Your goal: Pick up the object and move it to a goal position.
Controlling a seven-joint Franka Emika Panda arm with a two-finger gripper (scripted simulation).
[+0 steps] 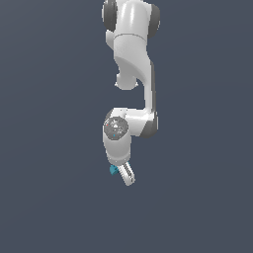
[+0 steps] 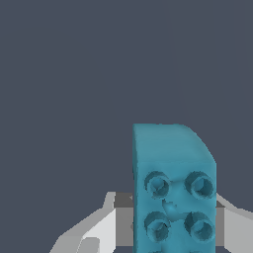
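Tool (image 1: 124, 174) gripping the teal block (image 2: 173, 190)

The white arm (image 1: 133, 59) is reaching down — its fingers (image 2: 94, 232) are pressing either side of the studded block.

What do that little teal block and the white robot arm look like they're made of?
Teal block: looks like moulded matte plastic, judging by its flat colour, rounded edges and toy-brick studs. White arm: smooth, slightly glossy shell, plastic or painted metal; soft highlights show. Being a render, both are guesses.

Teal block, white arm, slate-blue ground

The block (image 2: 173, 188) is teal-blue with round studs; the gripper (image 1: 126, 174) white with grey inner faces; the arm's (image 1: 132, 59) joints dark grey.
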